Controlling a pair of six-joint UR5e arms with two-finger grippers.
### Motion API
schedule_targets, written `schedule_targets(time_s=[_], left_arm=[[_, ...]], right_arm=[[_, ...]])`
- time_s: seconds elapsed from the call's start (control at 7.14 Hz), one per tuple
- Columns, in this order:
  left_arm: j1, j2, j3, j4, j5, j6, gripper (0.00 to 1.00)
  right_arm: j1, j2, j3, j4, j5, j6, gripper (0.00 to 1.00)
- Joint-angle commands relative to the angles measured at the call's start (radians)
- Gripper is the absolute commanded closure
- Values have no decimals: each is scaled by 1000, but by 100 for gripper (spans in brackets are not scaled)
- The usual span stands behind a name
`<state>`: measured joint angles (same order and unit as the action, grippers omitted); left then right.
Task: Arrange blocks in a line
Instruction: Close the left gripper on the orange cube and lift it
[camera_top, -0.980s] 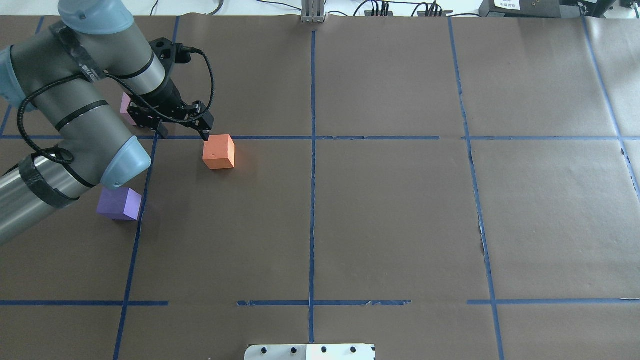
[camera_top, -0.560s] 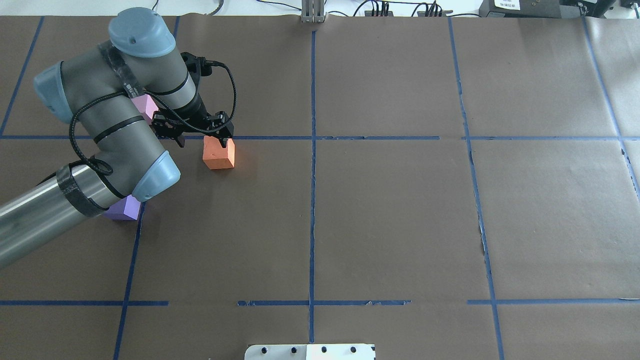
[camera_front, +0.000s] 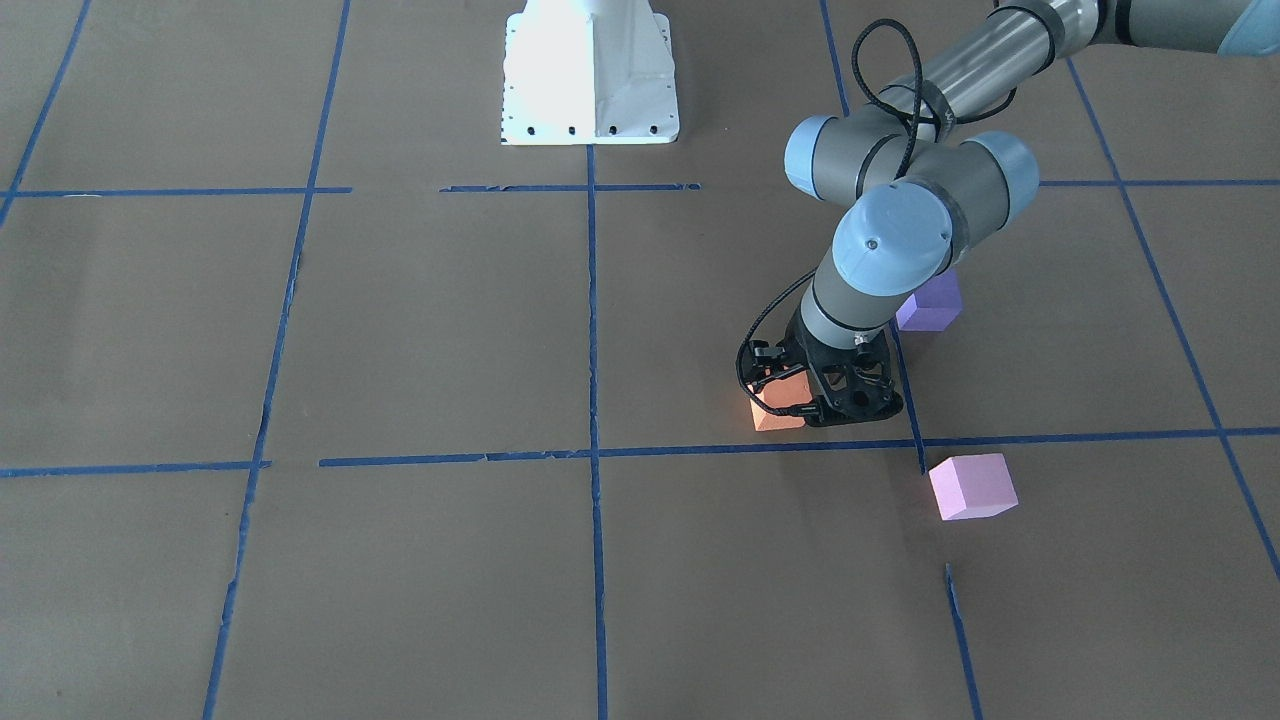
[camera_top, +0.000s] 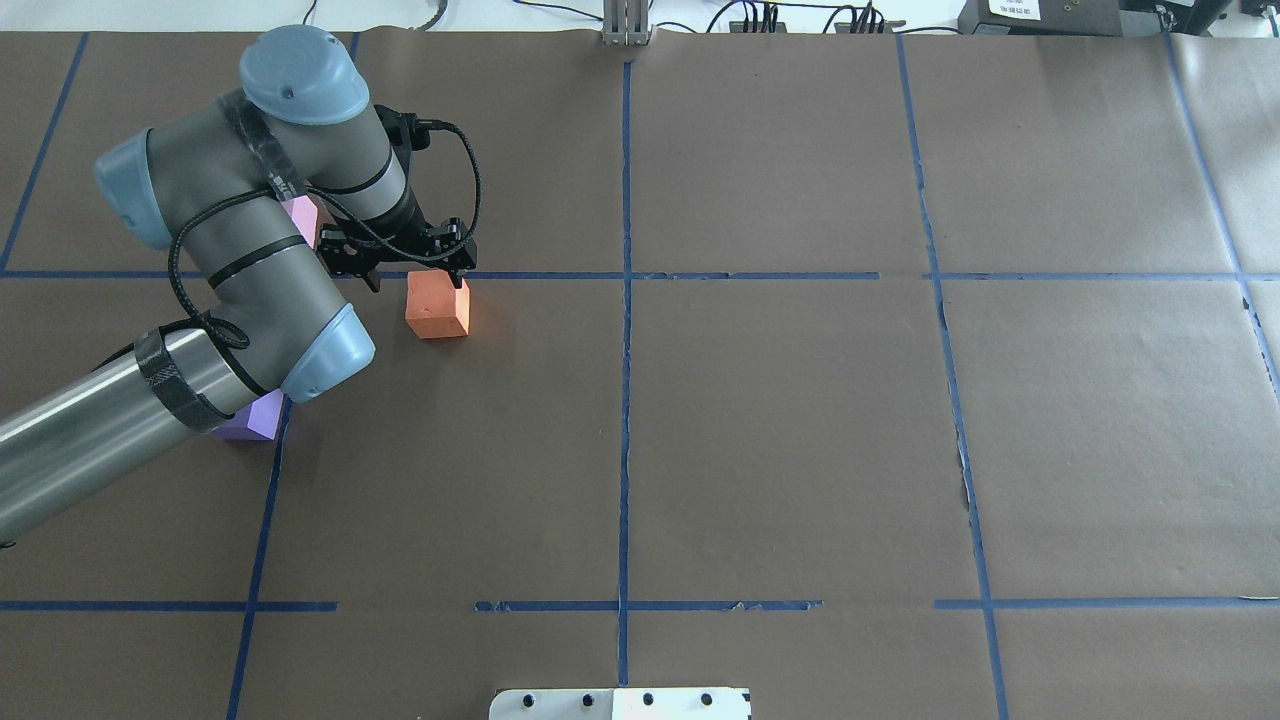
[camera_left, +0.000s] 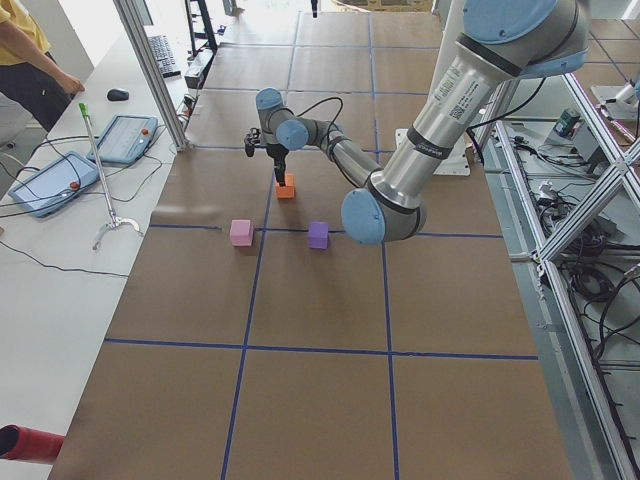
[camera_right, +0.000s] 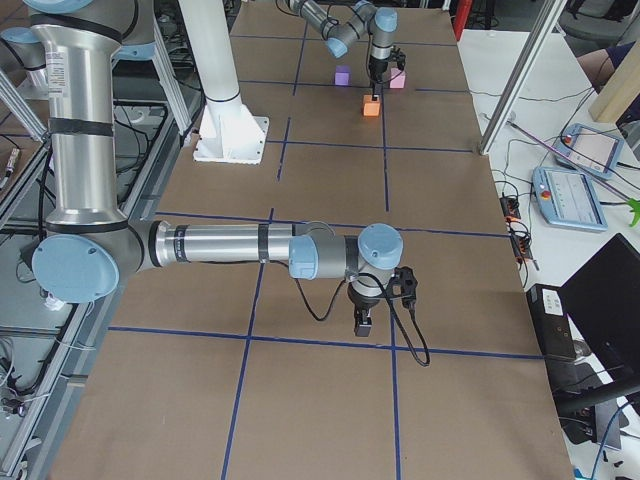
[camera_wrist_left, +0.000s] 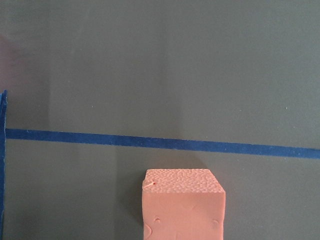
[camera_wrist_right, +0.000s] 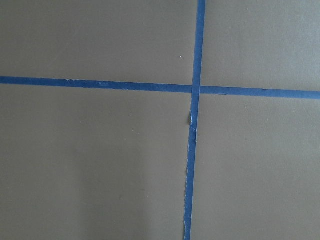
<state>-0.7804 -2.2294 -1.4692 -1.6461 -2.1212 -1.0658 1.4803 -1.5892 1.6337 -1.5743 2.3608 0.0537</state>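
The orange block (camera_top: 437, 312) sits left of centre, just below a blue tape line; it also shows in the front view (camera_front: 775, 414) and at the bottom of the left wrist view (camera_wrist_left: 182, 207). My left gripper (camera_top: 415, 282) is open and low over the block's far edge, one finger above its right top corner. The pink block (camera_top: 303, 215) lies behind the left arm, partly hidden, and is plain in the front view (camera_front: 972, 486). The purple block (camera_top: 255, 420) is half hidden under the forearm. My right gripper (camera_right: 365, 322) hangs low over bare paper; I cannot tell whether it is open.
Brown paper with a blue tape grid (camera_top: 625, 400) covers the table. The white robot base (camera_front: 590, 70) stands at the near middle edge. A metal post (camera_top: 626, 25) and cables line the far edge. A person and tablets (camera_left: 125, 140) are at a side bench.
My left arm has swung right and come down, bringing the open gripper from the pink block's side to over the orange block. No block has moved.
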Motion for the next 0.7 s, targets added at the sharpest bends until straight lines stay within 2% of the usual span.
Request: schedule_targets(time_s=[0.0, 0.56], left_arm=[[9, -1, 27, -35, 0, -23, 4], [36, -4, 102, -118, 0, -36, 5]], right_arm=[[0, 0, 0, 0, 0, 0, 0], [0, 0, 0, 0, 0, 0, 0]])
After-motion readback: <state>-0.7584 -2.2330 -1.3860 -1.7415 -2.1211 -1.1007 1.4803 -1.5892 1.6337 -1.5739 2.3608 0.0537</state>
